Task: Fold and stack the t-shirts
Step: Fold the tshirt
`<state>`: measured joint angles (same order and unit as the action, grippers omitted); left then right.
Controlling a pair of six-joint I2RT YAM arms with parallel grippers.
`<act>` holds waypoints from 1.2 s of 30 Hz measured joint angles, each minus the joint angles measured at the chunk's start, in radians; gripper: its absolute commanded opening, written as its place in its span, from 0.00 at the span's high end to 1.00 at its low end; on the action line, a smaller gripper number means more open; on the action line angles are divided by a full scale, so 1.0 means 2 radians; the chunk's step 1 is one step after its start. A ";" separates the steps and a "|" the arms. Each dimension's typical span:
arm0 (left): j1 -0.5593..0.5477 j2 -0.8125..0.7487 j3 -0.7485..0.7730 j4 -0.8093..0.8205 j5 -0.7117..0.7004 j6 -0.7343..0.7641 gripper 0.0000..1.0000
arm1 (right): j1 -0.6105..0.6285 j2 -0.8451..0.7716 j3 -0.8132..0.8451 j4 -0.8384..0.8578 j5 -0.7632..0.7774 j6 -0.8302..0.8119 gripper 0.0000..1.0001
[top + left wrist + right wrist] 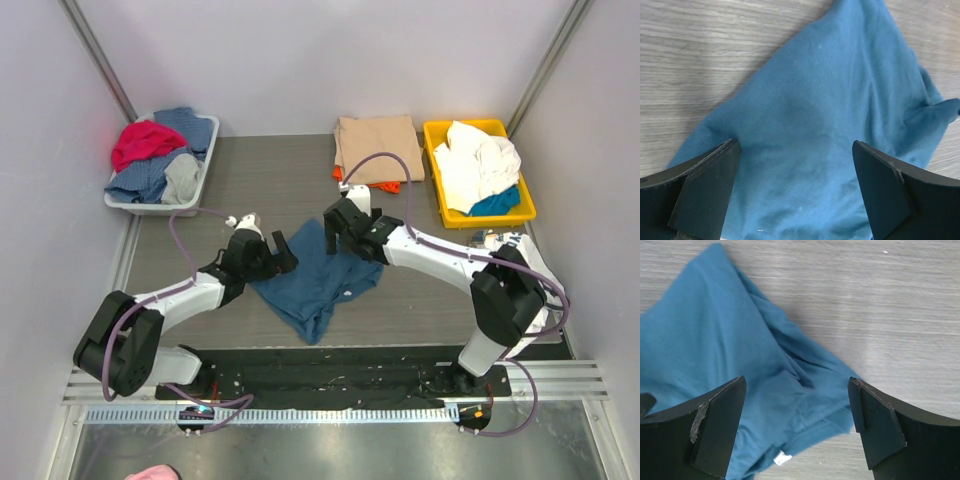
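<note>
2 of 3 shirts look done, so the blue shirt (320, 285) is the job in hand.

Top view: it lies crumpled mid-table (270, 170), not flat yet. The left gripper (283, 250) hangs at its left edge and the right gripper (338, 232) at its upper right corner. Both are spread, nothing held. At the back, the tan shirt (377, 148) sits folded on the orange shirt (390, 186), just beside the yellow bin (432, 170). The step is prob. spreading the blue one flat before folding. Next move calls for each gripper to drop onto an edge, pinch the cloth and pull outward. The yellow bin, back right, holds a white cloth (478, 160) w/ a bit of teal cloth (495, 203) under it. The grey bin (160, 207), back left, holds a red cloth (145, 143), blue cloths (135, 182) and a grey cloth (182, 180), heaped loose.

Left wrist view: fingers (705, 190) stand wide apart w/ smooth blue fabric between them. Can't tell if the tips touch it.

Right wrist view: fingers (715, 430) are also spread, over a bunched hem w/ a small white label (781, 458). Bare table shows to the right.
</note>
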<state>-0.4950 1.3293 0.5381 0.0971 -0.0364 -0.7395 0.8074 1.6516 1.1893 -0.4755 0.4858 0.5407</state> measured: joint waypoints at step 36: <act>-0.002 0.011 -0.017 0.046 0.010 -0.011 0.00 | 0.000 -0.041 -0.132 -0.014 0.008 0.034 0.09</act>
<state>-0.4980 1.3518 0.5045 0.1898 -0.0166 -0.7624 0.8078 1.5696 0.9260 -0.5030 0.5011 0.6083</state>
